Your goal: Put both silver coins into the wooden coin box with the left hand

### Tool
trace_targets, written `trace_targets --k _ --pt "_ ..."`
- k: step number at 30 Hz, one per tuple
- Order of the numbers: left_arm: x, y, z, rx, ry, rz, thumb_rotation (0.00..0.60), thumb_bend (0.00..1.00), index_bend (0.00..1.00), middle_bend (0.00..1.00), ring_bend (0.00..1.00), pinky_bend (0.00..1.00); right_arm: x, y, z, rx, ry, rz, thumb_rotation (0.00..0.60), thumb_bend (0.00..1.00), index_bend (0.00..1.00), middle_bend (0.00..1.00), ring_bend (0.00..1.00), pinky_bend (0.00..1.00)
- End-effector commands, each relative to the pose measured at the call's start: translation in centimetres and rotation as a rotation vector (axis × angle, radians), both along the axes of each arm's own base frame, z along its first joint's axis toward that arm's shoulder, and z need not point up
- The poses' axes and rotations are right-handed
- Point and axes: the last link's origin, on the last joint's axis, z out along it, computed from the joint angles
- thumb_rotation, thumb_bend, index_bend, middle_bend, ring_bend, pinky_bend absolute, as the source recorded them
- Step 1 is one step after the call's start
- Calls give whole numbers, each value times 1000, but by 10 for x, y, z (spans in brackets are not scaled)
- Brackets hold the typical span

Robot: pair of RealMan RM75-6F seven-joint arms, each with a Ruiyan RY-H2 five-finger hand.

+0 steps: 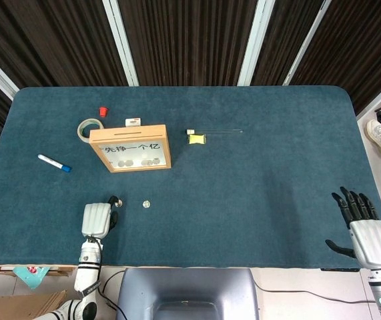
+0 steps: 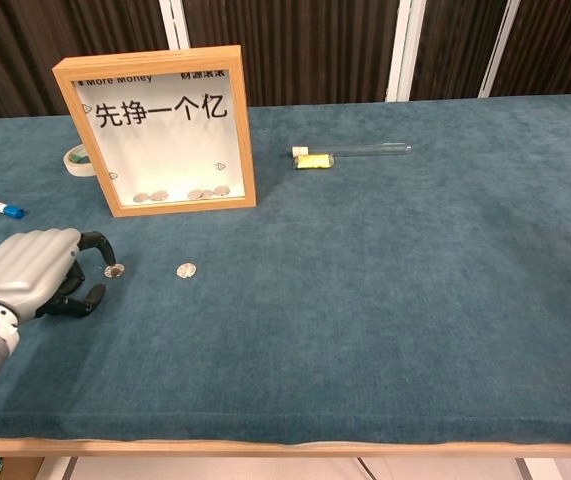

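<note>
Bench: matt teal cloth, napped. Coin box: pale smooth wood frame, glossy clear front. Both silver coins: dull metal. Left robot hand: smooth grey shell, black fingers.
</note>
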Motion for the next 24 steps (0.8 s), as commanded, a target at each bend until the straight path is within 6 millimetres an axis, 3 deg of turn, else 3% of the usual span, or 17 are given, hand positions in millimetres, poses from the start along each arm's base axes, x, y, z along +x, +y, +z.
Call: trace_targets --k 1,24 --pt "0 1 -1 -1 5 -1 600 423 420 1000 1000 1000 0 0 0 0 0 0 600 204 0 0 0 0" --pt "2 8 -5 -19 13 -11 600 427 443 1000 1000 1000 0 1 1 -6 0 -7 600 204 0 0 0 0"
